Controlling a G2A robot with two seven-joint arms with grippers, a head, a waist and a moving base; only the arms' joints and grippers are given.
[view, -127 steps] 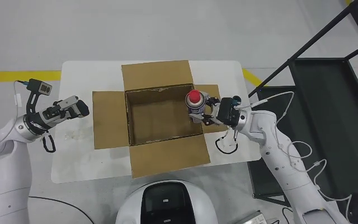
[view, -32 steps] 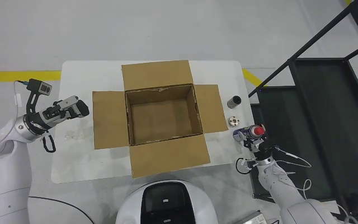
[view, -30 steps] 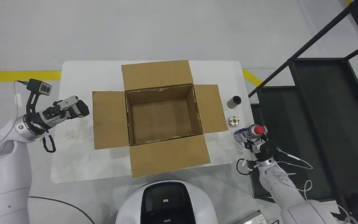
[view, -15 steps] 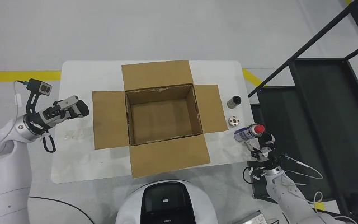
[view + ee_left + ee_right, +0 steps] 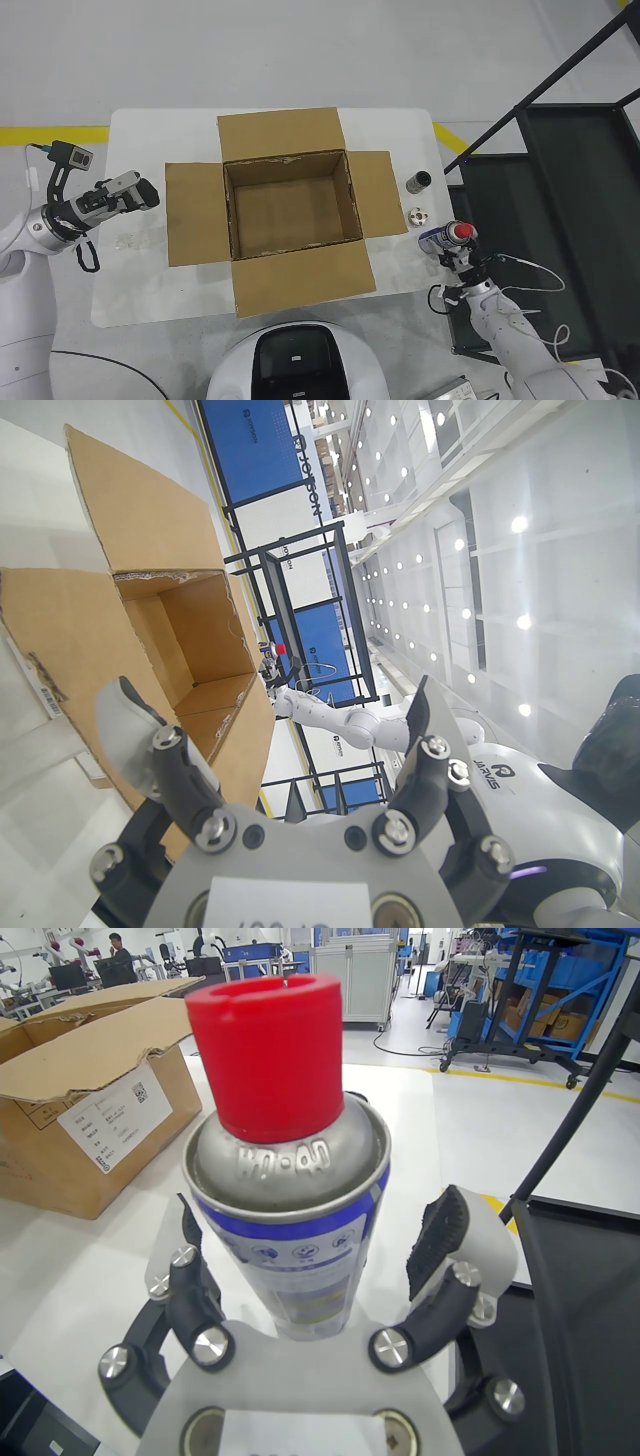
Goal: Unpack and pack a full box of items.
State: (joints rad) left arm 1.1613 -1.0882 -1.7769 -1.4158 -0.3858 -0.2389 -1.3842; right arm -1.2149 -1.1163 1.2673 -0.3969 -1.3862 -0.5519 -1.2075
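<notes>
Nearest the robot, the right jaws are sitting by the near right corner of the tabletop (image 5: 150,290). They are spread apart around a spray can (image 5: 285,1188). The can is standing upright between them, close to the tabletop's right edge. One black pad (image 5: 440,1223) is standing clear of the can's side. The other finger (image 5: 192,1248) is tucking partly behind the can, so I cannot tell if it is touching. The wrist plate is hiding the can's bottom. Its red cap (image 5: 267,1048) is pointing up. The right arm (image 5: 500,320) is running off the bottom edge of the top view.

Just past the can, a small pale round thing (image 5: 416,216) is lying on the tabletop. A bit farther on, a short dark tube (image 5: 419,181) is sitting there too. Both are too small to make out well.

The box (image 5: 195,215) is sitting in the middle of the tabletop with all four flaps folded out. Its brown floor is showing. In the right wrist view, a white label is showing on the box's side. The picture's edge is cutting off part of the box there.

The left jaws are hanging over the left side of the tabletop, near the box's left flap. They are wide apart, with both fingers (image 5: 125,720) pointing toward the box.

Farthest off, a dark metal rack (image 5: 570,180) is standing beside the tabletop's right side. The picture's edge is cutting it off.
</notes>
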